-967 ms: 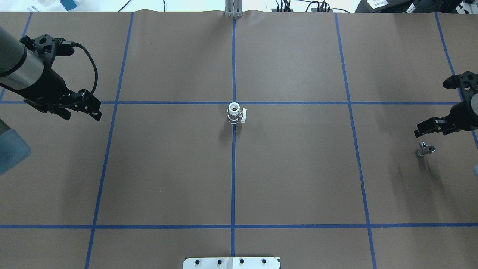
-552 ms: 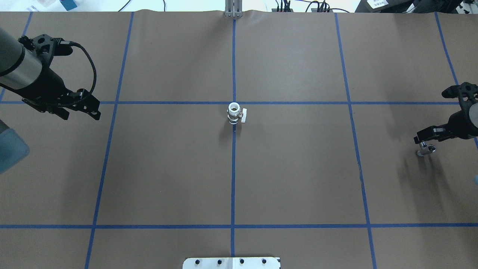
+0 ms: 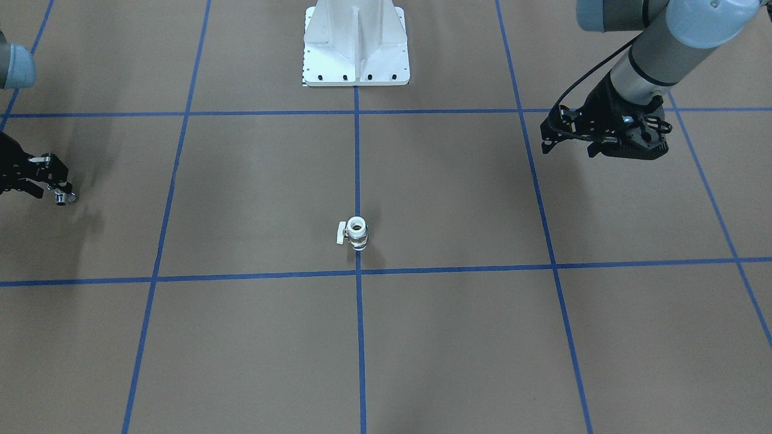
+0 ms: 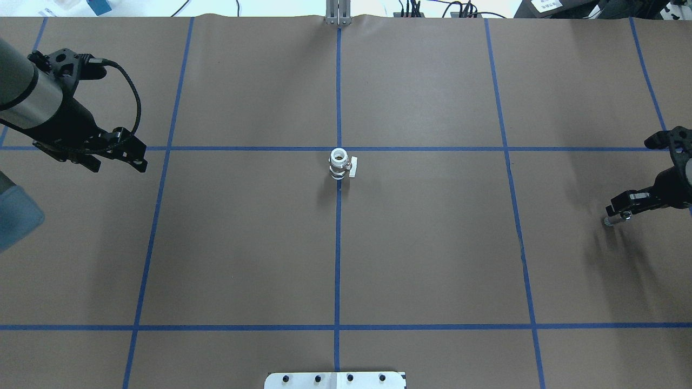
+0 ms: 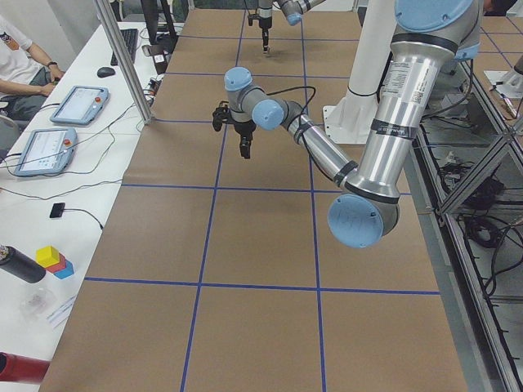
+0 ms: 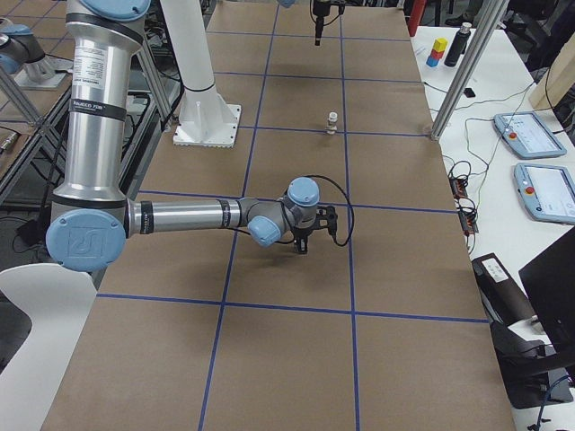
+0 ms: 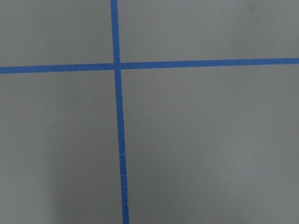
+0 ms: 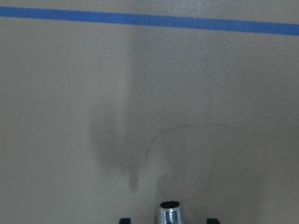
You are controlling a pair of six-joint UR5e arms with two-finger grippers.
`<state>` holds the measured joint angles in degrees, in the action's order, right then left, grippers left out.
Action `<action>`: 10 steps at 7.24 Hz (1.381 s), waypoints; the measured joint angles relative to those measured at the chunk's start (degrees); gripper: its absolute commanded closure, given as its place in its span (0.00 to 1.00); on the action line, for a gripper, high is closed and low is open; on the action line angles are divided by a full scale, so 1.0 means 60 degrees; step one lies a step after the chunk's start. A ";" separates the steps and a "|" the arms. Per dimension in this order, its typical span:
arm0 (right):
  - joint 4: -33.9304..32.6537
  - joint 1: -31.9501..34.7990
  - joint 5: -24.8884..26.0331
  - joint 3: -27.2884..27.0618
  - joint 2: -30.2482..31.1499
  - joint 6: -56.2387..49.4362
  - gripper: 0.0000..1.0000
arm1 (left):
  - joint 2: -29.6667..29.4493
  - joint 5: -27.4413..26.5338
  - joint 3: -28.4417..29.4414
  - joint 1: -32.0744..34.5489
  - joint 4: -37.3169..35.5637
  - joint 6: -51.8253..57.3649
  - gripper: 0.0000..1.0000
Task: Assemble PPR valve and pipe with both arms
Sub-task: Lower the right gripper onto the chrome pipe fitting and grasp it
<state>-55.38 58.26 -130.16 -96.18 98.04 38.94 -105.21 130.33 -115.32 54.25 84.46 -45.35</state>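
I've got the right claw [image 4: 619,208] low at the overhead frame's right edge, prongs apart astride the pipe [image 8: 169,213] for a pinch, the left claw [image 4: 116,159] (also spread) hanging upper left, and the valve [image 4: 339,163] standing open end up at the middle of the desk [image 4: 432,243], presumably to receive it.

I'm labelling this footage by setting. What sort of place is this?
Probably a robotics lab: a brown table gridded with blue tape, the left arm and right arm, and operator tablets on a side bench.
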 measured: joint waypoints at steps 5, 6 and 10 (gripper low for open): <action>0.0002 -0.0005 -0.0043 -0.0011 0.0108 0.0003 1.00 | -0.0002 -0.0026 0.0000 -0.0003 0.0000 -0.0027 0.08; 0.0002 -0.0010 -0.0048 -0.0017 0.0109 0.0014 1.00 | -0.0009 -0.0026 -0.0002 -0.0003 0.0000 -0.0032 0.07; -0.0367 0.0108 -0.0185 -0.0956 0.0006 0.0441 1.00 | 0.0020 -0.0023 -0.0058 0.0010 0.0000 -0.0057 0.05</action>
<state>-57.58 58.90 -131.27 -101.92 98.08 41.58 -105.09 130.18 -115.66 54.31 84.47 -45.70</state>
